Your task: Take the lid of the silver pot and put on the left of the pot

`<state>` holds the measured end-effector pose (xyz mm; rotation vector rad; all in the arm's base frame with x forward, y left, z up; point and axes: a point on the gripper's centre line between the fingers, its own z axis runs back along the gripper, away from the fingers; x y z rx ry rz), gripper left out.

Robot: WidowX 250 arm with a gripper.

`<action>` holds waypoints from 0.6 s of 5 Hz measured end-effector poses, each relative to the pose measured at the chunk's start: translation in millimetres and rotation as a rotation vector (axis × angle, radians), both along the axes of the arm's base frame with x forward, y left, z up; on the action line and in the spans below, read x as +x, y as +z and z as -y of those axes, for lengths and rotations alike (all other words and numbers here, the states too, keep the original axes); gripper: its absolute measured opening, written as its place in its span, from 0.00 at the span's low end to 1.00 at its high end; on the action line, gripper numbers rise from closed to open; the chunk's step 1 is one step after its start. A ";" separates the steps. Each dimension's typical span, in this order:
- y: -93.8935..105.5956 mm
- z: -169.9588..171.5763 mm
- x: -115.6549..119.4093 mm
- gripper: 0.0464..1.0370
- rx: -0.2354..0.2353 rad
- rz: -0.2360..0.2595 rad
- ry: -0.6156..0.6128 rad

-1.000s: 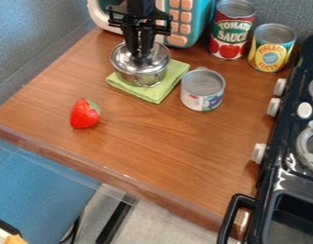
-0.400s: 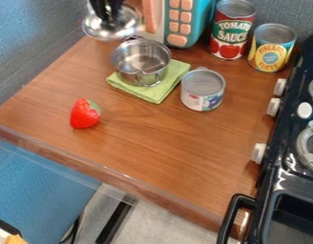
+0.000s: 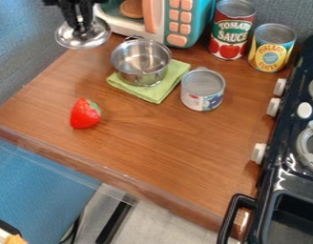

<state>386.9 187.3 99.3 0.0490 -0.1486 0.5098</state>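
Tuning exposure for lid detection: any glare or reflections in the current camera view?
Camera view: bright highlights on the lid; pale reflections inside the pot; softer sheen on the wooden counter, with glints along its front edge.

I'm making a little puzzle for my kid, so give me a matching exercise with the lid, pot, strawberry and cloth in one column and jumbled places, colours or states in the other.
1. Lid
2. Pot
3. Strawberry
4. Cloth

A. Red with a green top
B. Lies beneath another thing
C. Uncovered, its inside in view
D. Held up by the gripper

Pairs: 1-D, 2-C, 3-A, 4-B
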 end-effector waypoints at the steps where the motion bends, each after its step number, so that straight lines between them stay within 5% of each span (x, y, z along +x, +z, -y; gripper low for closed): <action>1: -11.6 -2.0 0.4 0.24 0.037 -0.051 -0.002; 3: -46.7 -9.5 7.1 0.24 0.065 -0.137 -0.027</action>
